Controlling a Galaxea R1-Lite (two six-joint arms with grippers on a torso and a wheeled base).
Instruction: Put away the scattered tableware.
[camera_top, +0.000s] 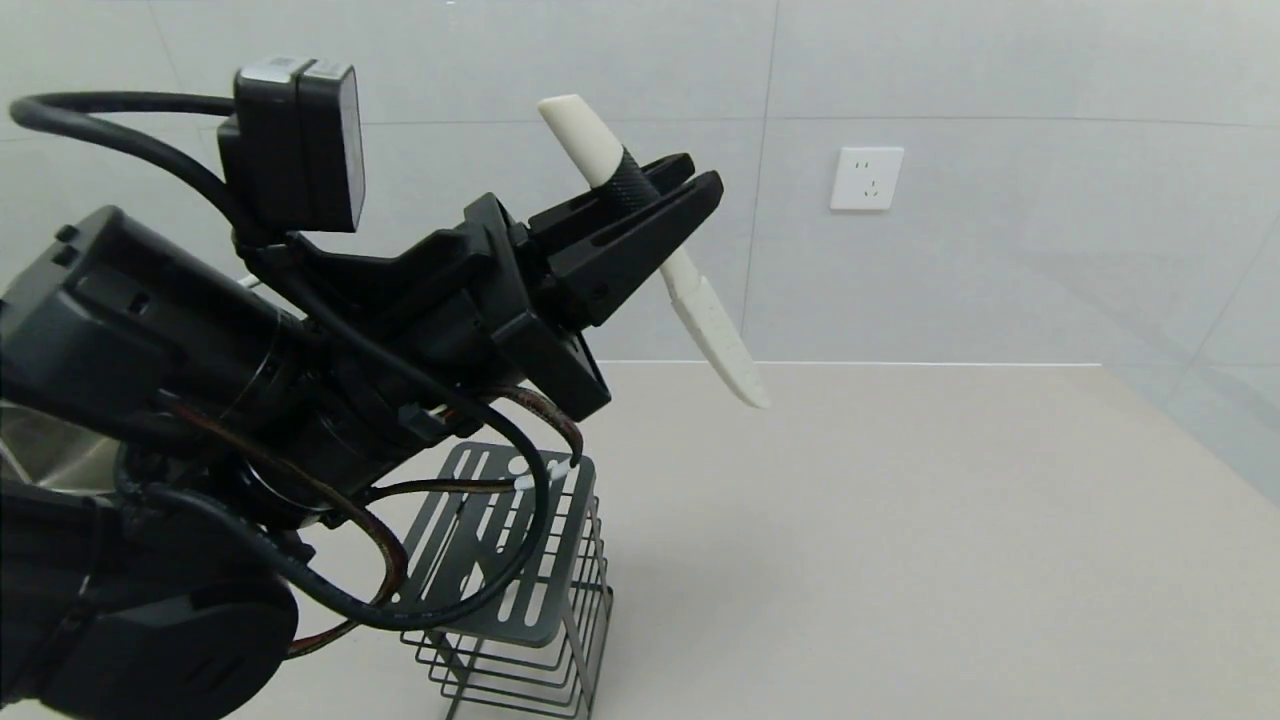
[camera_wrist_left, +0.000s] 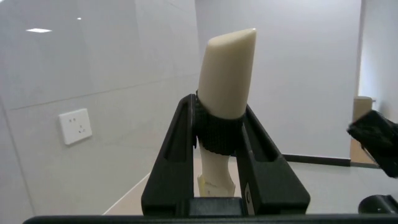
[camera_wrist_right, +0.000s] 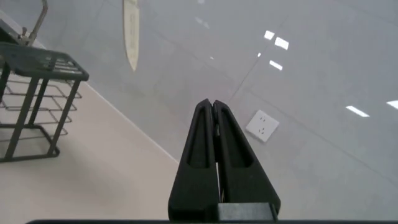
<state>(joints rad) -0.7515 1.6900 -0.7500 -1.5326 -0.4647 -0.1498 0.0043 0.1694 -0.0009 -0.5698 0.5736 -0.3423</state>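
Currently your left pincer (camera_top: 700, 178) is clamped on the black band of the white knife (camera_top: 715, 330), holding it tilted, blade downward, in the air higher than the wire rack (camera_top: 520, 570) standing on the surface (camera_top: 900, 550). Your right pincer (camera_wrist_right: 212, 109) is closed on nothing.

A white wall socket (camera_top: 866, 178) on a grey wall (camera_top: 1050, 230), with a pale table top (camera_top: 900, 560) below.
The wall socket sits on big grey tiles. One thin tile line runs just above the socket, and one runs down just to its left. Far below the socket the wall meets the flat table top. Bright spots of light (camera_wrist_right: 281, 43) shine on the wall near the socket.
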